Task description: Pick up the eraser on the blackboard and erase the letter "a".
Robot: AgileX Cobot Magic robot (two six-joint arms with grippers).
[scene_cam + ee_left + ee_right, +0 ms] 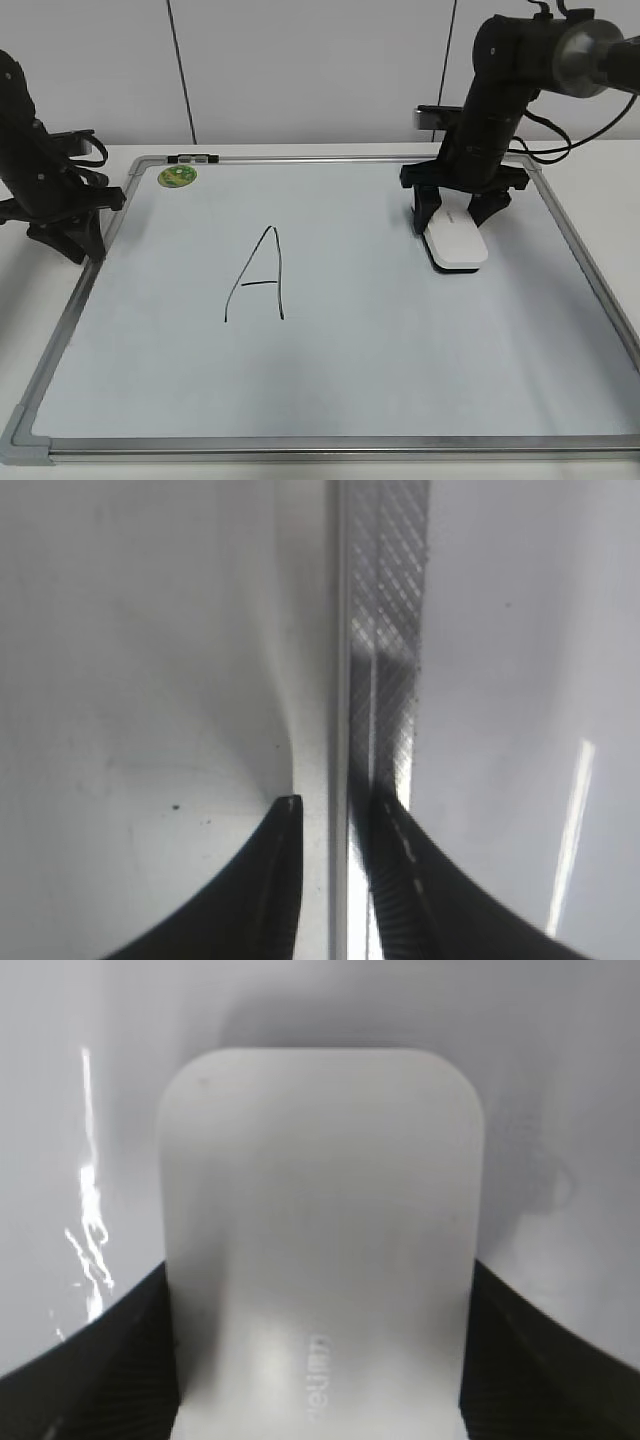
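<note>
The white eraser (456,242) lies on the whiteboard (400,350) near its far right side, dark underside down. My right gripper (455,212) is shut on the eraser, one finger against each long side. In the right wrist view the eraser (320,1190) fills the gap between the jaws (320,1285), grey lettering on top. No small letter "a" shows in any view. My left gripper (82,240) sits at the board's left edge. In the left wrist view its jaws (330,805) are nearly together, empty, over the metal frame (340,630).
A large capital "A" (258,275) is drawn mid-board. A round green sticker (177,176) is at the far left corner, with a small dark clip (193,158) on the top frame. A grey corner piece (25,445) is at the front left.
</note>
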